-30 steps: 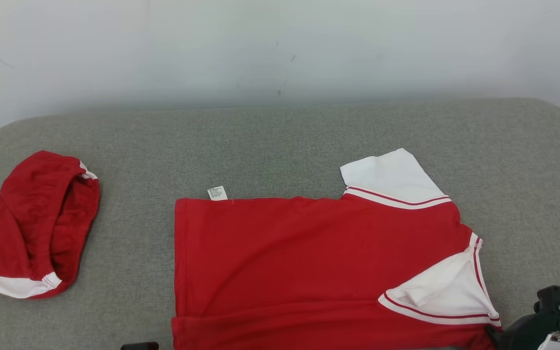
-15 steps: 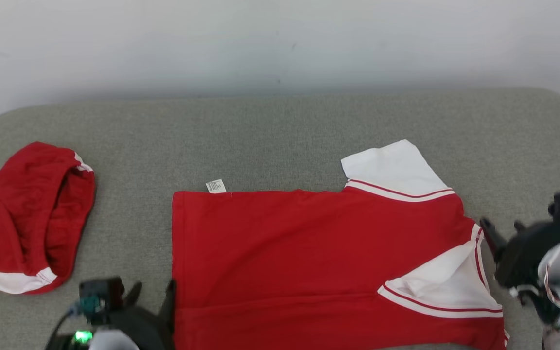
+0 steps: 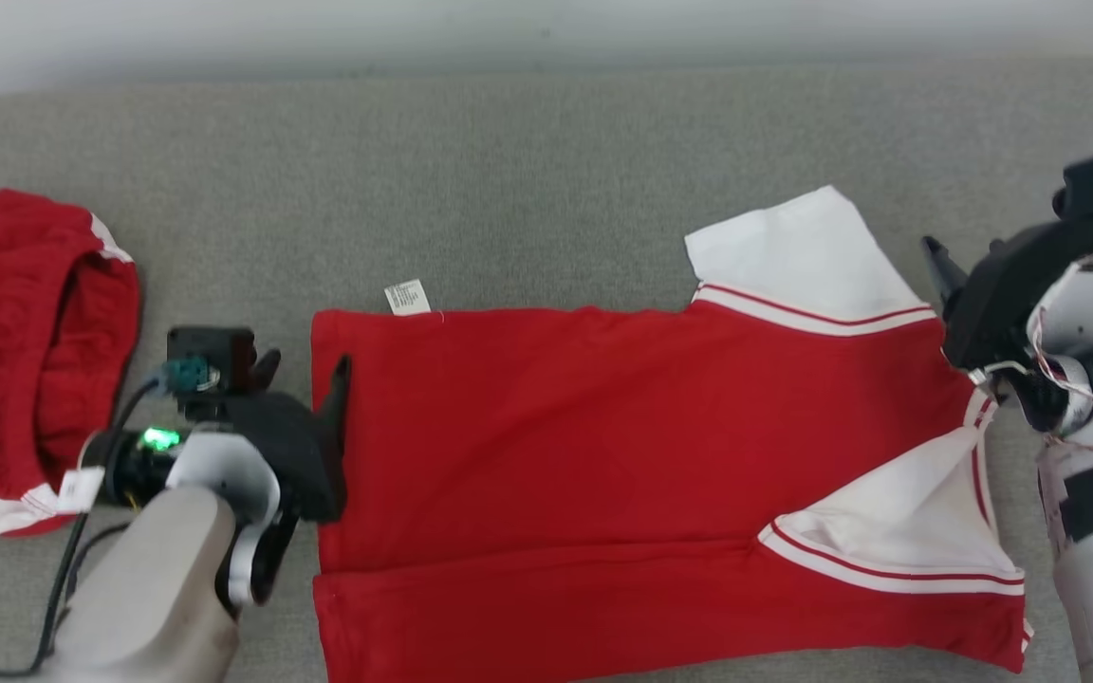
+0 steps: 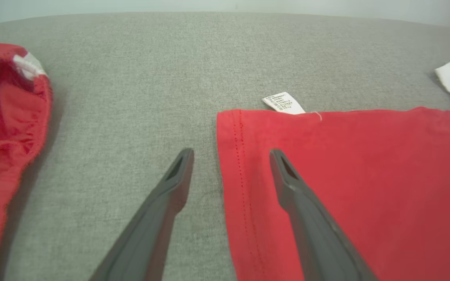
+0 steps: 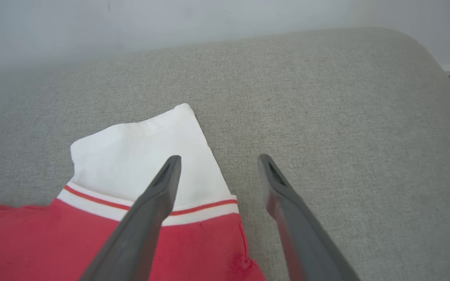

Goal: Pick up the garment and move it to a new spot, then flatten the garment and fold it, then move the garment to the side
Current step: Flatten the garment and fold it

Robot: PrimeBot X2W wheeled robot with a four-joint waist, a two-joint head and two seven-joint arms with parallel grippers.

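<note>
Garment [image 3: 603,446] flat, left claw [image 4: 231,151] and right claw [image 5: 219,157] spread, empty

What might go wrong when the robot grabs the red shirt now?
1. The left fingers straddle the hem of the shirt, one over the cushion; closing might catch just one layer or miss.
2. The right fingers hang over the edge of the white sleeve; they might lift only that, wrinkling the shirt.
3. The left arm sits near the other red garment and might drag it.
</note>
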